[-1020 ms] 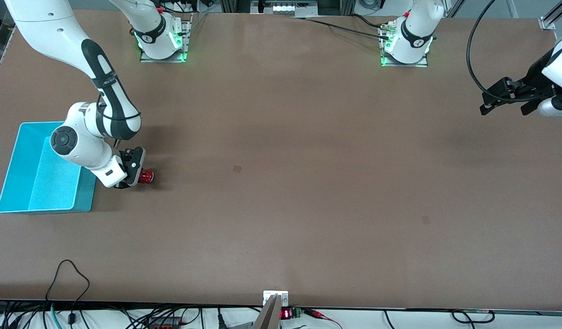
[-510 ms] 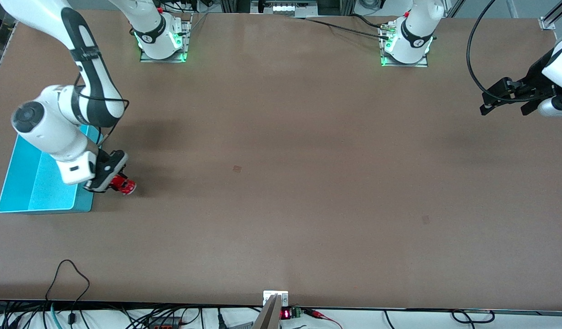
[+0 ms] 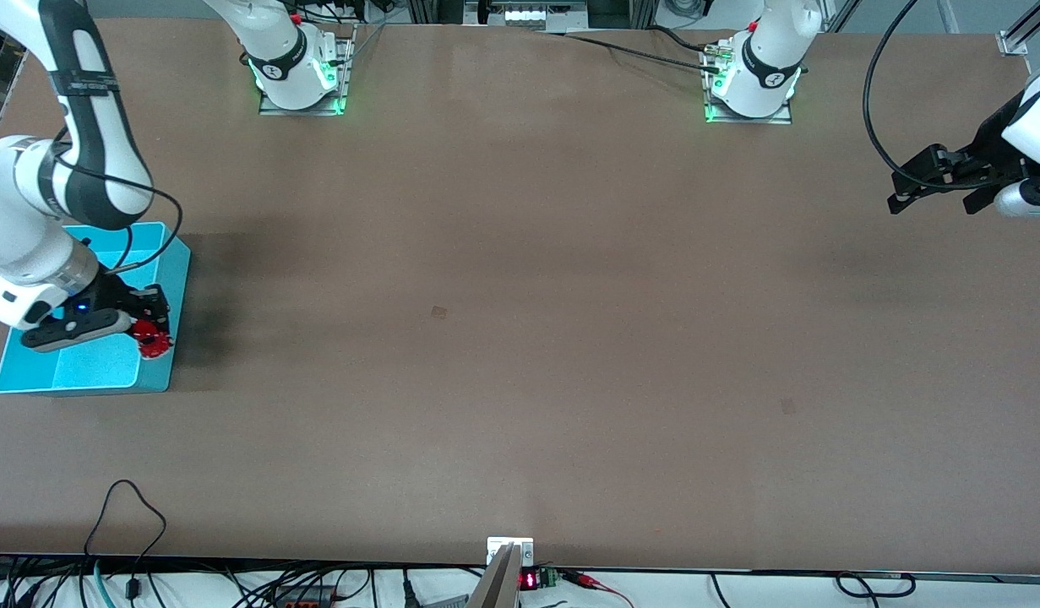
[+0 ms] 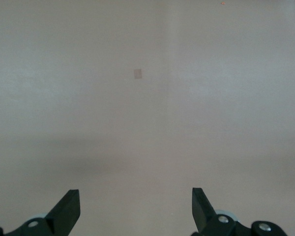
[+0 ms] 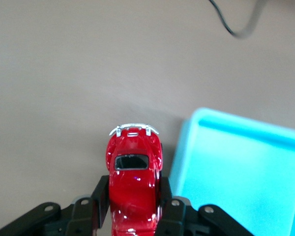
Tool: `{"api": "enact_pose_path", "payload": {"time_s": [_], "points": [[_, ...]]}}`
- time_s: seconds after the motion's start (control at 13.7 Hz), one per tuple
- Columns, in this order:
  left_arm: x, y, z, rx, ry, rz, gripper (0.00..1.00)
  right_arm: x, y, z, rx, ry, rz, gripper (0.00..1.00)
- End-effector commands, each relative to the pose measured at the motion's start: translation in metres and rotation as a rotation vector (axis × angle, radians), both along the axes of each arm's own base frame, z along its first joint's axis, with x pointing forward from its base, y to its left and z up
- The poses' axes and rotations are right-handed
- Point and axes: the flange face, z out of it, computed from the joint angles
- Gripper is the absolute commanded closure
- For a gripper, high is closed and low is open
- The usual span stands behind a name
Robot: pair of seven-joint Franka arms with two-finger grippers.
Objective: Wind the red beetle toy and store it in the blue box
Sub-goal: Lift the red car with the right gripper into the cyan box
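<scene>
The right gripper has swung across from the open surface toward the right arm's end, and it now hangs over the rim of the blue box, at the wall that faces the middle of the surface. A second ago it was beside the box with the toy low over the bare surface; now the red beetle toy is up in the air, pinched by its flanks between the right gripper's fingers. The right wrist view shows it clearly: the toy's silver bumper pointing away, the box's turquoise wall just beside and below it. That suggests the winding part is done and storing is under way; a little more travel inward looks needed before release. The left gripper waits over the left arm's end of the surface, its fingers spread wide and holding nothing.
</scene>
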Motion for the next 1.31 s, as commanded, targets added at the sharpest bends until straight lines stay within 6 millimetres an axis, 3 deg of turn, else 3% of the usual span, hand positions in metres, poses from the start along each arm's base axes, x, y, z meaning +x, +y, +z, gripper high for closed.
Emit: {"api": "enact_pose_path", "payload": {"time_s": [0.0, 0.29, 0.58, 0.87, 1.17, 1.24], "points": [[0.003, -0.002, 0.007, 0.007, -0.001, 0.005, 0.0, 0.002, -0.034, -0.016, 0.054, 0.026, -0.152, 1.0], [0.003, -0.002, 0.007, 0.007, -0.001, 0.005, 0.0, -0.009, -0.103, -0.036, 0.052, 0.078, -0.238, 1.0], [0.003, -0.002, 0.007, 0.007, -0.001, 0.005, 0.0, -0.013, -0.112, -0.047, 0.018, 0.107, -0.218, 1.0], [0.003, -0.002, 0.007, 0.007, -0.001, 0.005, 0.0, -0.028, -0.138, -0.095, 0.032, 0.167, -0.244, 1.0], [0.003, -0.002, 0.007, 0.007, -0.001, 0.005, 0.0, -0.027, -0.141, -0.124, 0.013, 0.147, -0.223, 1.0], [0.003, -0.002, 0.007, 0.007, -0.001, 0.007, 0.0, -0.029, -0.141, -0.134, 0.019, 0.158, -0.226, 0.94]]}}
